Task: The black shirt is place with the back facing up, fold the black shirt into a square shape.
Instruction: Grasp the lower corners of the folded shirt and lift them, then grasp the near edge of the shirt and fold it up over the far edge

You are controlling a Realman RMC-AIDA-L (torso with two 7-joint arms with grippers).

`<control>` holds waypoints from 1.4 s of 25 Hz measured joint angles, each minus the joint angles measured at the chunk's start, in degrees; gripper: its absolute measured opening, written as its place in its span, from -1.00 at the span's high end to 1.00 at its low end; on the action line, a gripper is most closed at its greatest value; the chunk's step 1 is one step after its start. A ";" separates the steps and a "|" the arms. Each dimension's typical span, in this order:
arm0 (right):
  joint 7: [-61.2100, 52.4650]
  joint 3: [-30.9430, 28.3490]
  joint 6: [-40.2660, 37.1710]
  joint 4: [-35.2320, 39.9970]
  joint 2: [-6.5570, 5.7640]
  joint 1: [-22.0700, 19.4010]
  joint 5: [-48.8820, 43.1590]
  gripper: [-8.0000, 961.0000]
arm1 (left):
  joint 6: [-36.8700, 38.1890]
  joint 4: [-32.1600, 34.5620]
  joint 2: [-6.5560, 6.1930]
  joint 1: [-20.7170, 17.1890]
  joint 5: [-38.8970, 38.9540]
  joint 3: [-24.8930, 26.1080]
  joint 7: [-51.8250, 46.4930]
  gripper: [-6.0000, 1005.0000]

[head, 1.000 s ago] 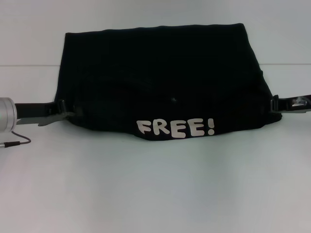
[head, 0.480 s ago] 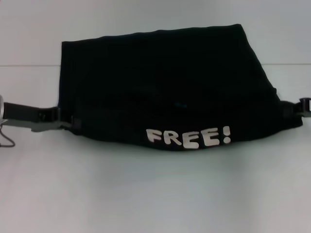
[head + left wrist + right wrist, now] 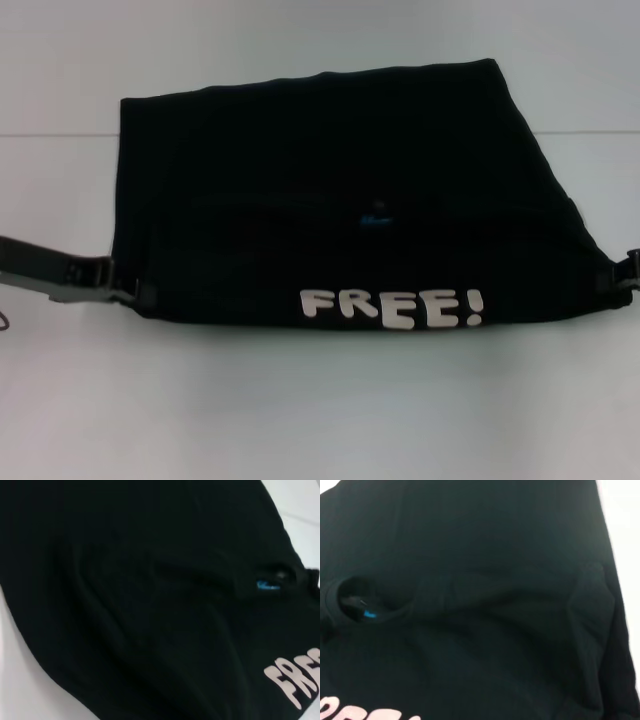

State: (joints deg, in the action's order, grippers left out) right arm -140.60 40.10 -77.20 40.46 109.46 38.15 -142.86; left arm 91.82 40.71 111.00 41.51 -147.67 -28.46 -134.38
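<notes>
Left claw (image 3: 128,290) low at the left side, reaching inward from a dark, slightly tilted forearm, fingers pinched onto the black shirt (image 3: 330,190) at its near left corner. Right claw (image 3: 622,272) barely in view at the right edge, at the opposite near corner.

Black shirt (image 3: 330,190) w/ white "FREE!" lettering (image 3: 393,307), small blue tag (image 3: 268,585); white table (image 3: 320,400).

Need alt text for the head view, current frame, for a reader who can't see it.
A large black shirt lies folded on a white table, white "FREE!" lettering along its near edge. The left gripper is at the shirt's near left corner and the right gripper at its near right corner, each arm reaching in from its side.
</notes>
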 joint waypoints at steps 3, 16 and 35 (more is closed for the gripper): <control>-0.03 0.02 -2.22 0.14 -0.29 -0.44 -0.02 0.82 | 3.03 1.00 0.05 -0.15 -1.95 -0.05 0.97 0.76; -5.70 -0.09 -18.37 12.20 4.09 -7.52 -6.49 0.79 | 11.29 2.16 0.60 -1.53 -8.46 -0.33 5.18 0.74; -6.52 -5.07 -31.67 22.39 7.47 -12.92 -8.97 0.75 | 22.50 7.41 2.68 -4.07 -10.03 -4.56 4.78 0.72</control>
State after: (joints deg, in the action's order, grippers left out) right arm -147.12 35.04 -108.87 62.85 116.93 25.22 -151.84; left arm 114.32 48.12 113.68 37.43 -157.70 -33.02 -129.61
